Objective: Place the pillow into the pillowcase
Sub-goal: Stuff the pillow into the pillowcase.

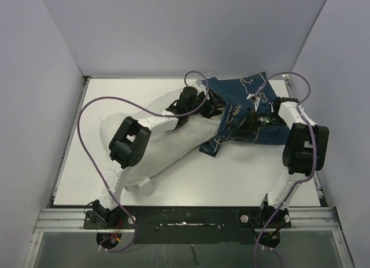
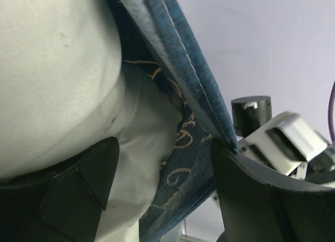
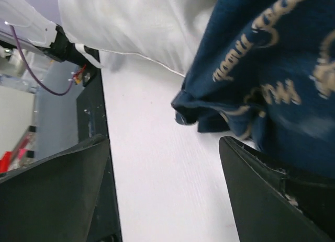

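The white pillow (image 1: 167, 147) lies slantwise from the near left toward the middle, its far end inside the mouth of the navy pillowcase (image 1: 245, 91) at the back right. My left gripper (image 1: 208, 106) reaches over the pillow to that mouth. In the left wrist view it (image 2: 165, 192) stands open, with pillow (image 2: 57, 80) and pillowcase hem (image 2: 193, 75) loose between its fingers. My right gripper (image 1: 247, 128) is well above the table at the pillowcase's near edge. In the right wrist view it (image 3: 162, 197) is open over bare table, with the pillowcase (image 3: 272, 69) beside its right finger and the pillow (image 3: 141, 22) beyond.
White table (image 1: 231, 175) walled by pale panels on the left, back and right. Purple cables (image 1: 87, 135) loop from both arms above the surface. A black rail (image 1: 185, 219) runs along the near edge. The right arm's elbow (image 1: 303, 147) stands high on the right.
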{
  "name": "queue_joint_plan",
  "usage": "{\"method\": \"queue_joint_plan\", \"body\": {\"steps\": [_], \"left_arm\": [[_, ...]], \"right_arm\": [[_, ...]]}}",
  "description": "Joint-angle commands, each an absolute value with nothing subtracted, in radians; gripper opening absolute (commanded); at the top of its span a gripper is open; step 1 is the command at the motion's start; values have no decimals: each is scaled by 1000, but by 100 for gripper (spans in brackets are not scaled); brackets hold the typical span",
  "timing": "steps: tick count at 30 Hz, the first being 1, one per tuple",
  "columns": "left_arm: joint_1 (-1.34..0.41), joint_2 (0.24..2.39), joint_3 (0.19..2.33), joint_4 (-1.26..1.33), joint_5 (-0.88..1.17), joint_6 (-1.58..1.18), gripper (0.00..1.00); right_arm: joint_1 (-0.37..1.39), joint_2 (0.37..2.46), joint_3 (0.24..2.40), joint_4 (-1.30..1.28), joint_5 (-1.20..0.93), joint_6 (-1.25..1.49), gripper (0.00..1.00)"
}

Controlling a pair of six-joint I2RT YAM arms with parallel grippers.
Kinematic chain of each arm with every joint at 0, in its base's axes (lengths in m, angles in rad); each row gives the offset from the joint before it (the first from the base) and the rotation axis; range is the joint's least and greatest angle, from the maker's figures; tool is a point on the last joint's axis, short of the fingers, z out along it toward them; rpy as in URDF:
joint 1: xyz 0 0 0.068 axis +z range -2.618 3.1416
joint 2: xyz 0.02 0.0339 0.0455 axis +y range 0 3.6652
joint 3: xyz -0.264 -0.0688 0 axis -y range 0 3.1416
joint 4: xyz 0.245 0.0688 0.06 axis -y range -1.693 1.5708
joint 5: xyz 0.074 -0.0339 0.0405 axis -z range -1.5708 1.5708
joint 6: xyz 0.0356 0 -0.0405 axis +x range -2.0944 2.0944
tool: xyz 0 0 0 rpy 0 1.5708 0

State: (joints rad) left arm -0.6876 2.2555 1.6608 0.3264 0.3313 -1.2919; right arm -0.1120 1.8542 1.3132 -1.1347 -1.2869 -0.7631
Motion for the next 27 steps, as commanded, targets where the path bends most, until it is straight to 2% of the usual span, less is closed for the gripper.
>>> {"method": "queue_joint_plan", "body": {"steps": [1, 7, 10, 11, 13, 14, 16, 20, 24, 27], "left_arm": [[-652, 2179, 1631, 250, 483, -1162, 72], [-646, 2103, 1707, -108, 478, -865, 73], [-644, 2098, 1757, -326, 446, -718, 58], [-645, 2090, 1759, -369, 424, -680, 48], [-646, 2067, 1754, -437, 356, -632, 17], [-647, 2053, 1752, -460, 316, -612, 9], [-652, 2017, 1747, -484, 243, -564, 5], [-657, 1958, 1754, -525, 152, -482, 7], [-663, 1894, 1761, -611, 73, -408, 30], [-660, 1804, 1690, -576, 91, -371, 49]], "right_arm": [[-186, 1826, 1429, -1526, -1305, -1157, 91], [-295, 1793, 1549, -1625, -1196, -1228, 92], [-304, 1767, 1585, -1549, -1153, -1160, 92], [-303, 1764, 1596, -1533, -1153, -1148, 92], [-293, 1769, 1615, -1491, -1157, -1101, 92], [-280, 1773, 1625, -1475, -1156, -1081, 92], [-246, 1780, 1640, -1434, -1139, -1042, 92], [-161, 1783, 1663, -1333, -1097, -961, 92], [-95, 1790, 1715, -1198, -1068, -827, 91], [-60, 1805, 1758, -1077, -1048, -702, 91]]}}
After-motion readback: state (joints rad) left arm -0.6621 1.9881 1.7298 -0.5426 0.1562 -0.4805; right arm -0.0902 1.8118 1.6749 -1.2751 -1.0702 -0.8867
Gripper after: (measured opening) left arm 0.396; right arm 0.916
